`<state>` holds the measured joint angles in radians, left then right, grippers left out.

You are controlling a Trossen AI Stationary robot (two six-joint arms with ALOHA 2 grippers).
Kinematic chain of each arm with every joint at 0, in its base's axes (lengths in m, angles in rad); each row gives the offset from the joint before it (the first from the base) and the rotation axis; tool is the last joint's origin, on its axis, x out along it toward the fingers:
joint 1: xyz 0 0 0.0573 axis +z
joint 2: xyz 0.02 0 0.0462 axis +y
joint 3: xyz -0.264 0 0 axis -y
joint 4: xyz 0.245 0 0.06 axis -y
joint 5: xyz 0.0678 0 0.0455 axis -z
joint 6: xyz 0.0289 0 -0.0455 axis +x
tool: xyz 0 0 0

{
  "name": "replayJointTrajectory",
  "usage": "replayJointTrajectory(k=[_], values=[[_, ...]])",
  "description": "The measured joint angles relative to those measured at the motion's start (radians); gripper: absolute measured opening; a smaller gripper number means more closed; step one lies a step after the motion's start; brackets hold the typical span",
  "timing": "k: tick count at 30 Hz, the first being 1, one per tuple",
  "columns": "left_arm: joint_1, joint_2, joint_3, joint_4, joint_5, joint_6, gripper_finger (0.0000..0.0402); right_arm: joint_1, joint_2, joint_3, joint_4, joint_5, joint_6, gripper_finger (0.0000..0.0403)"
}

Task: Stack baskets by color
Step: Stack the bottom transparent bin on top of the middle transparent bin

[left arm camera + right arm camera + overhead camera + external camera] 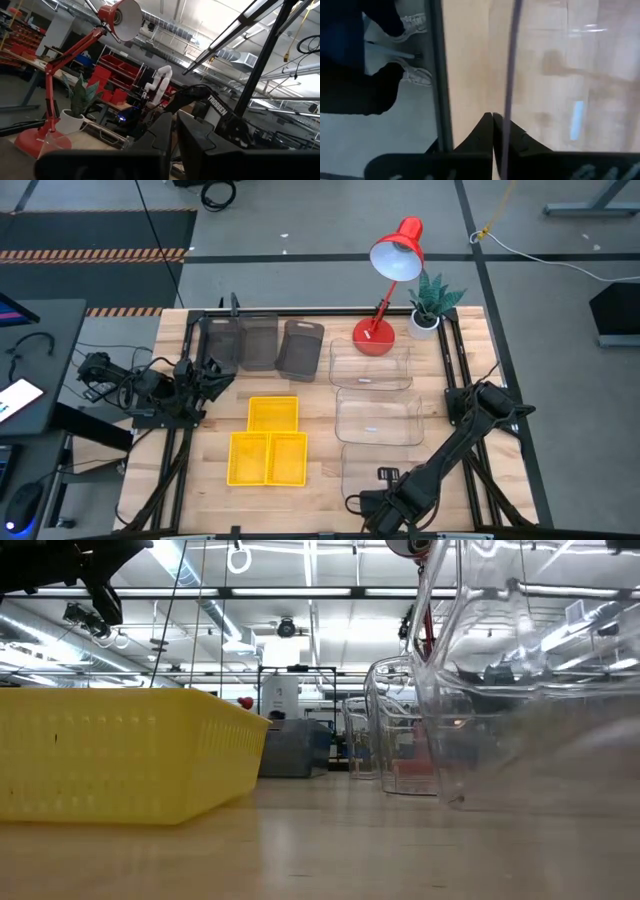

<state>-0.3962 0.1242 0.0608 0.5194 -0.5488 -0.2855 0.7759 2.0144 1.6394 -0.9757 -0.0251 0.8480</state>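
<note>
Three clear baskets lie in a row at the right: far [370, 365], middle [378, 418] and near [375, 470]. My right gripper [387, 477] [493, 117] points down at the near one and is shut on it. That basket [520, 690] looms tilted in the low view. Three dark-grey baskets [260, 340] lie side by side at the far left. Three yellow baskets [270, 442] [120, 750] rest flat on the table's middle. My left gripper [205, 375] [175, 142] waits at the left edge, shut on nothing. My right gripper pinches the near clear basket's near long wall [509, 85] between its two fingers, one inside the basket and one outside. The fingers come from above, pointing steeply down. The basket sits tilted in the hold; whether its far side touches the table I cannot tell.
A red desk lamp [385, 290] and a small potted plant [430, 305] stand at the far right, behind the clear baskets. The table's near edge [440, 75] runs just beside the held wall. A person's shoes [415, 75] show on the floor beyond it.
</note>
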Motion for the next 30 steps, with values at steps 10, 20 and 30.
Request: replayJointTrajectory(k=[10,20,30], values=[[0.000,0.000,0.000,0.000,0.000,0.000,0.0028,0.000,0.000,0.196,-0.241,0.075,-0.019,0.0006],[0.000,0.000,0.000,0.000,0.000,0.000,0.0033,-0.015,0.000,0.314,-0.363,0.084,-0.063,0.0007],[0.000,0.000,0.000,0.000,0.000,0.000,0.0035,-0.035,-0.001,0.459,-0.520,0.157,-0.104,0.0007]])
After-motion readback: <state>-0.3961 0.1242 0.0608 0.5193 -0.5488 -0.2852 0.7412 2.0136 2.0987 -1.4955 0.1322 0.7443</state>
